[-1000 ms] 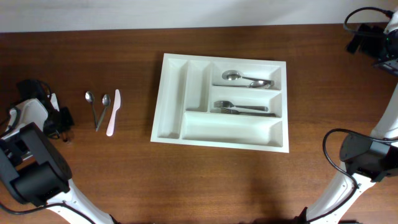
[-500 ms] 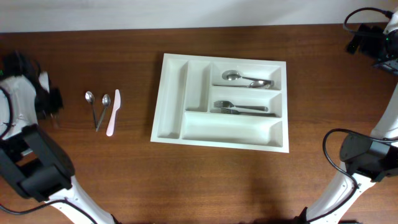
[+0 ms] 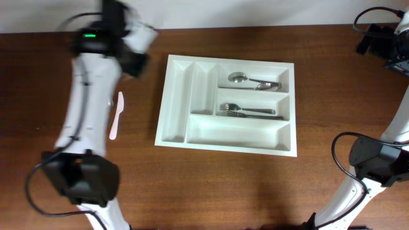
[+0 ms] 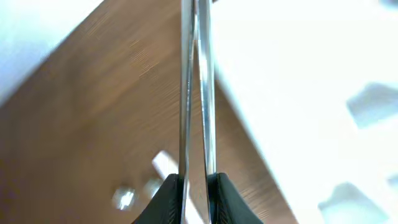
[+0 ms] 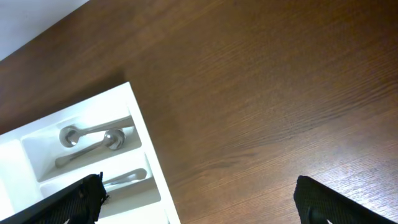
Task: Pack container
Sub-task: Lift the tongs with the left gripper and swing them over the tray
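Swung in from the left edge of the tabletop [image 3: 255,185] within the last second, the left arm [image 3: 89,108] now reaches toward the far edge, its motion-blurred end just beside the far-left corner of the container [image 3: 236,132]. The two small spoons still lie by the knife, partly hidden by the arm. The container sits a little right of the tabletop's centre. Its two narrow compartments and its near long one are bare, while spoons [image 3: 254,81] fill the far long one and forks [image 3: 248,112] the middle one. The right gripper [image 5: 199,208] hangs over the far-right corner with its fingers spread wide, holding nothing. The white knife [image 3: 116,115] lies beside the two small spoons toward the left edge. In the wrist view the left gripper [image 4: 196,196] pinches two metal handles [image 4: 194,93] side by side. That double pinch looks like the weak point: at this speed one handle could pivot or slide out, fall on the wood or into a narrow compartment, or snag the container's wall and shove it.
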